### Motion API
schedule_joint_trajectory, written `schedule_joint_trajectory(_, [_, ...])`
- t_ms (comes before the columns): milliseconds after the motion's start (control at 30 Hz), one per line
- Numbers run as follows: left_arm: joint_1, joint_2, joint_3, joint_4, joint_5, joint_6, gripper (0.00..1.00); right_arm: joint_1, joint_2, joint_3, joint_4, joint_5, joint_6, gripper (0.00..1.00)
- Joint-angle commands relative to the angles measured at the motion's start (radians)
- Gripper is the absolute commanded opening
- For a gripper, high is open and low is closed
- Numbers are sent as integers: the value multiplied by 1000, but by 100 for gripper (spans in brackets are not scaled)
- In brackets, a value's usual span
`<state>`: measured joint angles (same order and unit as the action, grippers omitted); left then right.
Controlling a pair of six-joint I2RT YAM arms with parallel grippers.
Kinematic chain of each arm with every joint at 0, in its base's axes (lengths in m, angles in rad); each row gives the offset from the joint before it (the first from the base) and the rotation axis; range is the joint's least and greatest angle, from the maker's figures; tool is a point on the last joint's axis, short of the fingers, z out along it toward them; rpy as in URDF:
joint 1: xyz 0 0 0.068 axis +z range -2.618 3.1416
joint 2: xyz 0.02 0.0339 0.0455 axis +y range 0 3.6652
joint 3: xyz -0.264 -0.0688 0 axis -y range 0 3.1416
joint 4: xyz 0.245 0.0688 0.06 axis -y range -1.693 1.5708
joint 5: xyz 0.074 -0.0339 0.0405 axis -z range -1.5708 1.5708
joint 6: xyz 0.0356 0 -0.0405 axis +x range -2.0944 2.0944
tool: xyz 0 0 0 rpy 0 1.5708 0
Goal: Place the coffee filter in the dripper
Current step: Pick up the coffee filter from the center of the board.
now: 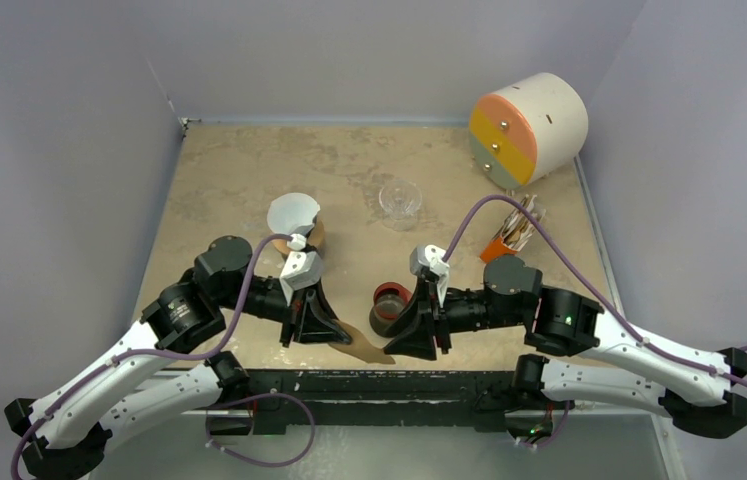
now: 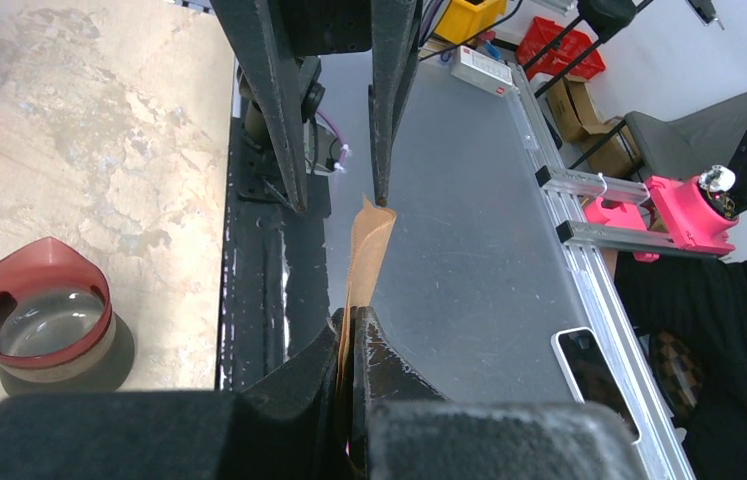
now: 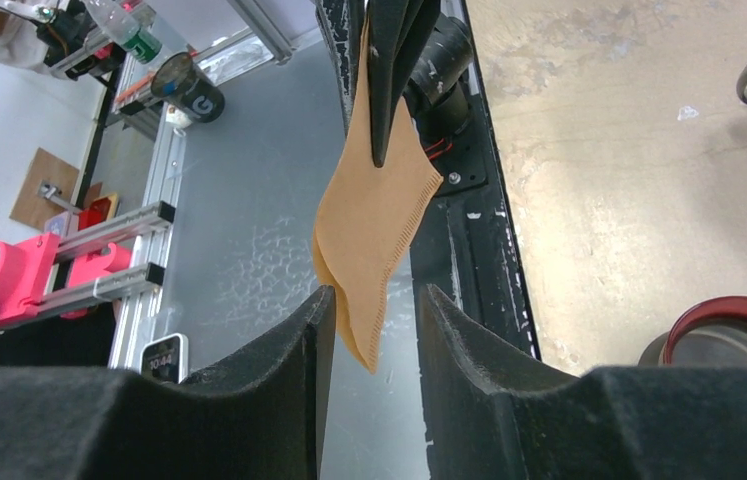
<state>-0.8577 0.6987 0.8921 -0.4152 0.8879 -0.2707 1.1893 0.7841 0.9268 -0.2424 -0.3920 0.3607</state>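
Note:
The brown paper coffee filter (image 2: 370, 250) is pinched flat in my left gripper (image 2: 354, 322), which is shut on it just over the table's near edge. In the top view the filter (image 1: 367, 348) sticks out rightward from the left gripper (image 1: 337, 334) toward my right gripper (image 1: 395, 350). The right gripper (image 3: 376, 300) is open, and the filter's (image 3: 374, 205) lower tip hangs between its fingers, close to the left one. The dripper (image 1: 291, 213), a pale bluish cone in this view, stands on a grey mug behind the left arm.
A flat tan ring (image 1: 320, 233) sits around the dripper. A red-rimmed glass vessel (image 1: 387, 297) stands by the right gripper. Further back are a clear glass cup (image 1: 399, 200), an orange holder with sticks (image 1: 512, 236) and a big white drum (image 1: 529, 126).

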Motion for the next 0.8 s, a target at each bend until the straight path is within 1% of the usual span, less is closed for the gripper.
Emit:
schedule_joint_trajectory(0, [3, -9, 18, 50, 26, -15, 0, 1, -14, -9, 30, -13, -17, 40])
schedule_joint_trajectory(533, [3, 12, 12, 90, 31, -44, 0, 1, 16, -18, 73, -43, -13, 39])
schedule_joint_trajectory(767, [3, 42, 23, 49, -13, -44, 0, 2, 34, -17, 93, -49, -6, 39])
